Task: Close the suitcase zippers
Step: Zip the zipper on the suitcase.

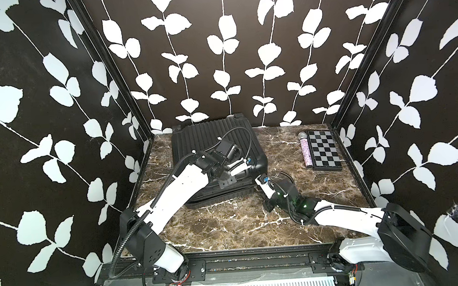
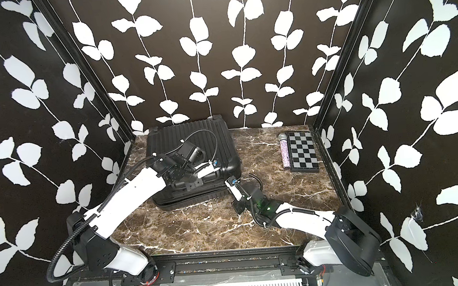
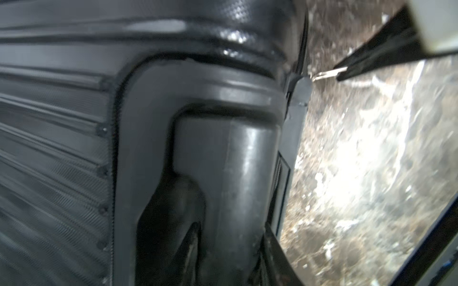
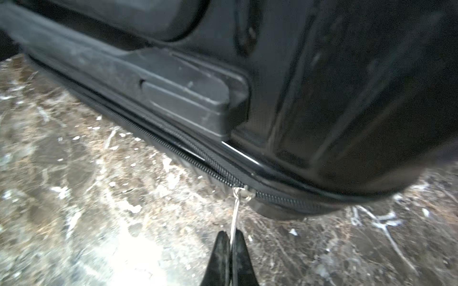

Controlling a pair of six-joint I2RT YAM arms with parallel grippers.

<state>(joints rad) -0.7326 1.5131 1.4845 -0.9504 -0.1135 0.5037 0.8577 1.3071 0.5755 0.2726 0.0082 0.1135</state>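
1. The right gripper (image 4: 229,235) was found clenched on the thin silver zipper pull (image 4: 235,213), with only the tab pinched between the jaws.
2. The suitcase (image 1: 211,139) was laid flat, its rim just beyond those fingertips. The slider (image 4: 243,192) sat directly ahead of them on the track of the zippers (image 4: 173,146).
3. Toward the rounded corner the teeth were meshed; along the straight edge two rows stood parted. The closing was therefore judged to be under way and not finished.
4. The left gripper (image 1: 244,167) was placed over the handle grip of the case, near the right fingertips. Whether its fingers were released or clenched could not be told. A bracing role was presumed.
5. For the next move, a steady draw along the parted rows was judged necessary. It would have to be held in line with the rim so that the tab is not tugged out of the pinch.
6. The table (image 1: 228,226) was finished in glossy brown marble pattern, so sliding of the case was thought likely.
7. A checkered box (image 1: 323,150) and a glittery microphone (image 1: 305,150) were seen well apart from both grippers.
8. The cell was enclosed by black walls (image 1: 216,53) printed with white leaves.
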